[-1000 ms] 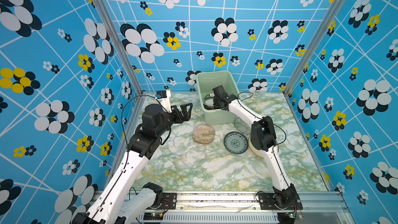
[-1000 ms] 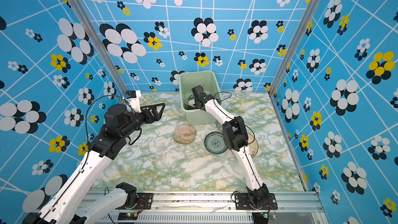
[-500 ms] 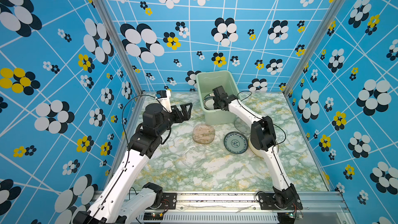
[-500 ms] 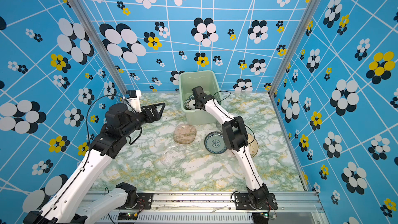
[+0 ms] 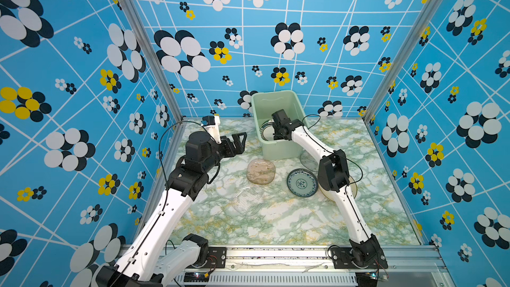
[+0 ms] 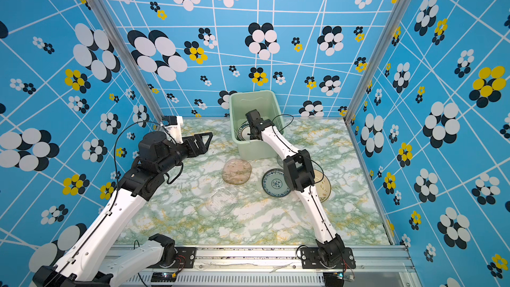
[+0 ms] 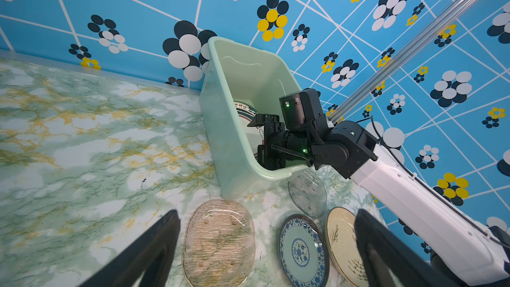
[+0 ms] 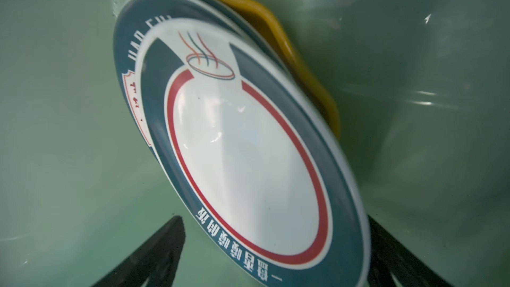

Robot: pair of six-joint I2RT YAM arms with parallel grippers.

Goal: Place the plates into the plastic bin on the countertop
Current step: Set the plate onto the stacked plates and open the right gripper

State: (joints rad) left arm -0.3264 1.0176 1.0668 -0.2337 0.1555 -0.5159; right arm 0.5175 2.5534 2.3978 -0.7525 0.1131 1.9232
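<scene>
The countertop [image 5: 276,225], a flat sheet printed in green, white and yellow marble, is seen in both top views. At its 12 o'clock edge the plastic bin [image 5: 278,151] is set, a smooth mint tub with tapered walls and a rounded rim. Inside it a glossy white dark-rimmed plate [image 8: 248,147] is leaned, tilted, on a yellow scalloped plate [image 8: 325,103]. A ribbed brown glass plate [image 5: 260,171] is laid at the bin's 6 o'clock. A blue-patterned plate [image 5: 302,183] is laid at that plate's 3 o'clock and a cream plate [image 7: 342,238] beyond it. A grey glass plate [image 7: 307,194] is laid at the bin's 5 o'clock corner, and a clear glass plate [image 5: 247,202] at the brown one's 6 o'clock.

Since a second before, little is changed: more of the white plate is shown in the bin.

The right gripper [image 8: 273,219] is lowered into the bin, its jaws spread wide with nothing gripped; the white plate's rim is seen between them. The left gripper [image 5: 239,142] is held fully spread and empty at the bin's 9 o'clock.
</scene>
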